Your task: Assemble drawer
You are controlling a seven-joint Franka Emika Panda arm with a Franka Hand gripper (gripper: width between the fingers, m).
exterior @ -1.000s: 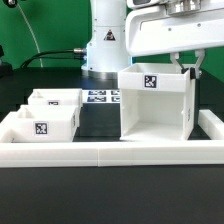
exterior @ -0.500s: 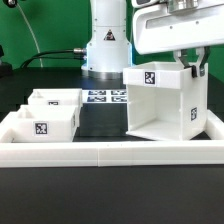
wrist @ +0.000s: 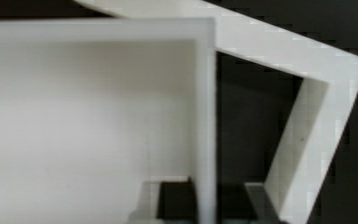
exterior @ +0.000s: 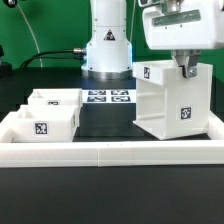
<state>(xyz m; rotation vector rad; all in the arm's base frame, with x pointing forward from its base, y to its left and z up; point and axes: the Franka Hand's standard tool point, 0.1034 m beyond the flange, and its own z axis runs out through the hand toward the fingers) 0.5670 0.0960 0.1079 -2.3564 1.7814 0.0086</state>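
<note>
The pincer (exterior: 186,68) pinches the top edge of the shell (exterior: 170,105). In the wrist view a thin white wall of the shell (wrist: 87,110) runs straight into the pincer (wrist: 211,205), which closes on it from both sides.

The shell stands upright on the exterior view's right of the marker board (exterior: 108,97) and closer to that camera. One corner is turned towards the camera, so two sides show, each with a tag. Its open side is the left one from there. Whether its base rests on the counter (exterior: 100,122) or hangs just above it cannot be told.

The two trays (exterior: 42,118) sit one behind the other on the exterior view's left of the marker board, well apart from the shell and untouched. The low white wall (exterior: 110,152) runs across in front of all three.

The step in hand looks like positioning the shell, and neither tray is in it yet. The next move probably calls for seating the shell flat and square with its opening reachable. The pincer would then have to let go cleanly without tipping the shell before going for a tray.
</note>
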